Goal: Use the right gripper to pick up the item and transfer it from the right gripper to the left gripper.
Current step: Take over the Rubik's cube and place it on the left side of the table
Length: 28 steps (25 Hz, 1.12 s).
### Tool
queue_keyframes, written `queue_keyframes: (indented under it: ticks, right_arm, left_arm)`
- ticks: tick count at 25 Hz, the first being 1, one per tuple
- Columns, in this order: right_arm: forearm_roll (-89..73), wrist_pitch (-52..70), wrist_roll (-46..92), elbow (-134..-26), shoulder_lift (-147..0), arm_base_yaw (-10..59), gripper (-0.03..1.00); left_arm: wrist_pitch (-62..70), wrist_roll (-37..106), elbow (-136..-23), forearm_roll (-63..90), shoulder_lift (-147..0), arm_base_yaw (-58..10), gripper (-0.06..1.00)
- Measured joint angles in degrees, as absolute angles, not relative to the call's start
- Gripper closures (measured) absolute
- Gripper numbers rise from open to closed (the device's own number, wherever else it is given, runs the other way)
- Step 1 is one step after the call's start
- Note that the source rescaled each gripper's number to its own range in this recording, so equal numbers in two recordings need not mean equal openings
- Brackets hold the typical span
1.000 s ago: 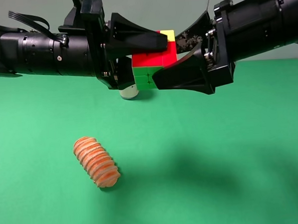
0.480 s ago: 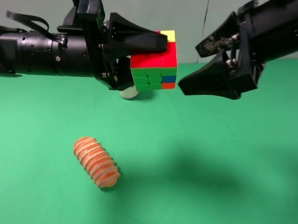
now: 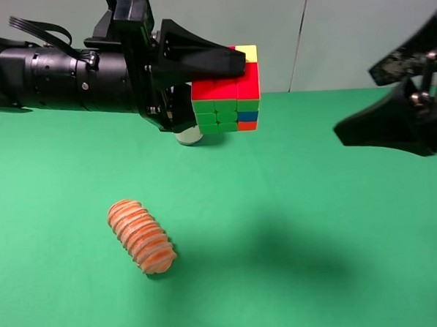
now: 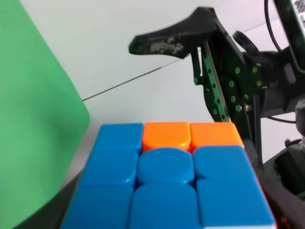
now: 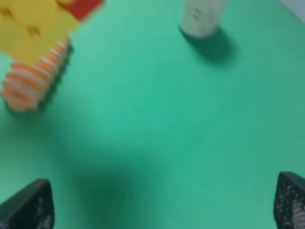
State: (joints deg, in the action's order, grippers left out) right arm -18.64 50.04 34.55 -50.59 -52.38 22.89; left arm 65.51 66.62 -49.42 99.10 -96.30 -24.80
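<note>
green cloth covers the worktop (image 3: 330,201), and above it the left end effector (image 3: 213,90) is clamped on the puzzle cube (image 3: 236,85), which hangs in the air between its fingers with red and green faces outward. the right end effector (image 3: 358,101) hangs well apart from the cube, its jaws spread wide. a pale can (image 3: 190,136) stands just under the left end effector, mostly hidden so its contents cannot be seen, and a ridged orange loaf (image 3: 142,235) lies on the worktop, nearer the camera.
</note>
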Motion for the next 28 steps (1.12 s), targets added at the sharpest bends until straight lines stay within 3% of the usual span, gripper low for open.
queue_keyframes:
  ticks: [15,28]
  right_arm:
    - [5.0,64.2,2.3,-50.5,-33.9,22.9,-0.03]
    - [8.3,69.8,-4.0,-50.3,-16.3,22.9,-0.03]
  left_arm:
    - [65.5,66.6,-49.4,99.1,-96.3,-24.8,0.94]
    - [65.6,66.9,-49.4,99.1,-96.3,-24.8,0.94]
